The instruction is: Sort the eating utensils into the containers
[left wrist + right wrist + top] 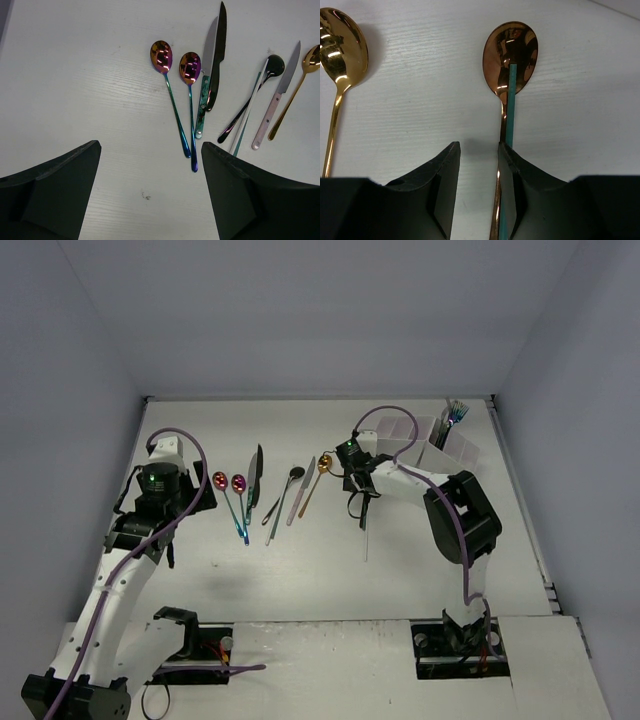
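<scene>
Several eating utensils lie in a row on the white table: two rainbow spoons, a black knife, a black spoon, a pink-handled knife and a gold spoon. My left gripper hangs open above bare table, just short of the rainbow handles. My right gripper is low over a copper spoon with a teal stick lying along it. Both run against the right finger; the left finger stands apart. The white containers sit at the back right.
Some utensils stand up out of the containers' far end. The gold spoon lies a short way left of my right gripper. Grey walls close in the table at the back and on both sides.
</scene>
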### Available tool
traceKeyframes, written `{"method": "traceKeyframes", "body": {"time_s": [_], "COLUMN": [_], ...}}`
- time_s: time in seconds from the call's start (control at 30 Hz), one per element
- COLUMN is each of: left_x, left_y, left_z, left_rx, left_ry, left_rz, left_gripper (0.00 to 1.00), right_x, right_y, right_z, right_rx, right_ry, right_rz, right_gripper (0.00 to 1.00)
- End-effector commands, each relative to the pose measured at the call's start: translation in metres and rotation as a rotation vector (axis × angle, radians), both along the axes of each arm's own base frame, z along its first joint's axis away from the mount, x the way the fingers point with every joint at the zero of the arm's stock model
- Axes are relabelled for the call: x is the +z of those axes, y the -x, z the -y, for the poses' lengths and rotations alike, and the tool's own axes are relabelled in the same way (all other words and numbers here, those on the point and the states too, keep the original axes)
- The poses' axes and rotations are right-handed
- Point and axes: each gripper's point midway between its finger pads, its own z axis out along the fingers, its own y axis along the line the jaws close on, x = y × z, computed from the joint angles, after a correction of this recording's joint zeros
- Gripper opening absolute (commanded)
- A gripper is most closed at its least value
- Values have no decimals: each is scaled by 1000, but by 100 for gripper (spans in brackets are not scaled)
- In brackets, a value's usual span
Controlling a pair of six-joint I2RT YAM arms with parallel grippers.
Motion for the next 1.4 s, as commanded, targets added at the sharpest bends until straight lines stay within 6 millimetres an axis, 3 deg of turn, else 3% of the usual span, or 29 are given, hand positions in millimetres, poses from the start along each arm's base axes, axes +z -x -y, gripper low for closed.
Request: {"method": "traceKeyframes", "body": {"time_s": [0.0, 0.5, 0.77, 1.37], "left_x": [8, 6, 5, 4], "left_y": [-6, -6, -6, -6], "left_z": [0, 1, 2, 3], "left_rx": [1, 0, -5, -15], "left_ry": [7, 11, 12, 15], "left_rz": [30, 27, 20, 16], "left_gripper": [79, 79, 79, 79], "right_x": [4, -2, 10, 10], "right_y": [-11, -3, -1, 7], "right_z": [0, 18, 24, 33], "right_rx": [-37, -76, -90, -106], "right_ry": [-14, 22, 21, 13], "right_rz": [34, 29, 55, 47], "right_gripper": [33, 32, 30, 36]}}
